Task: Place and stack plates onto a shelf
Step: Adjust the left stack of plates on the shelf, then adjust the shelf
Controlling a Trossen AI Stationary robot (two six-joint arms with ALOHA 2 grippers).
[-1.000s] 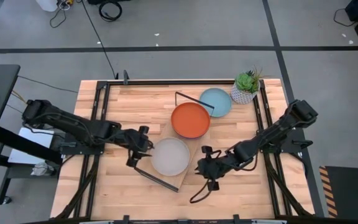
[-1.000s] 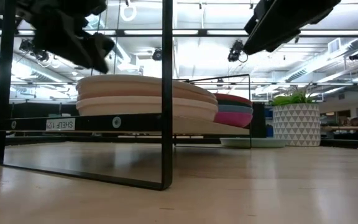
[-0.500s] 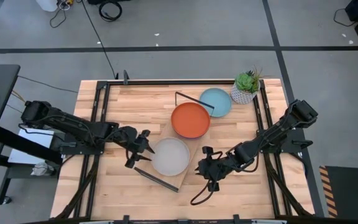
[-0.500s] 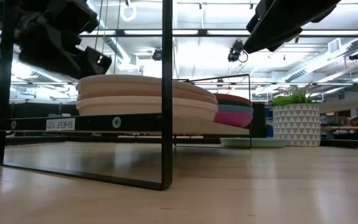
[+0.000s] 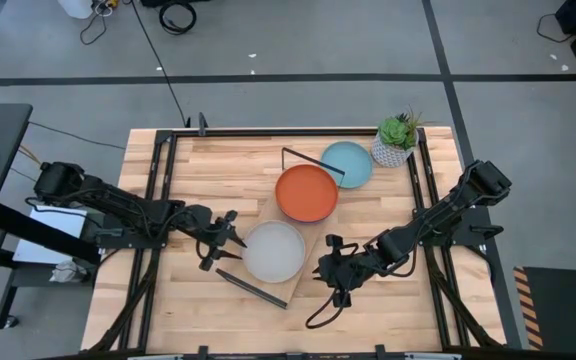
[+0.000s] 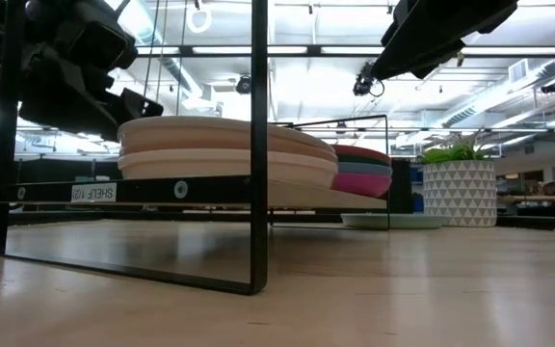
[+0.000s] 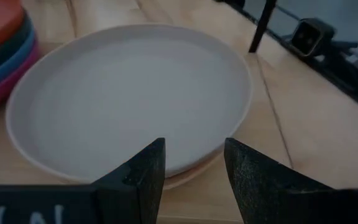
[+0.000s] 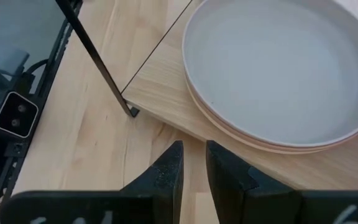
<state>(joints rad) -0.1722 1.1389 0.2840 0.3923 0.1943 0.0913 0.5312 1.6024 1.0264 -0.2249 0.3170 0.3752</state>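
The shelf (image 5: pixel 295 278) is a light-wood plank with black end brackets, lying slantwise mid-table. On its near end sits a grey plate (image 5: pixel 273 251) atop a cream and a salmon one (image 6: pixel 220 166). On its far end an orange-topped stack (image 5: pixel 306 193) rests with teal, blue and magenta plates below (image 7: pixel 5 59). A light blue plate (image 5: pixel 349 164) lies flat on the table beyond the shelf. My left gripper (image 5: pixel 226 240) hovers open just left of the grey plate (image 7: pixel 129 106), touching nothing. My right gripper (image 5: pixel 320 268) hangs slightly open, right of the shelf's near end (image 8: pixel 160 93).
A white potted plant (image 5: pixel 396 140) stands at the far right corner beside the light blue plate. Black rails (image 5: pixel 158 190) run along the table's left and right sides. Bare tabletop lies near the front edge (image 5: pixel 208 320) and at the far left (image 5: pixel 218 165).
My left gripper has moved down a little beside the grey plate. The plates and the shelf have stayed where they were.
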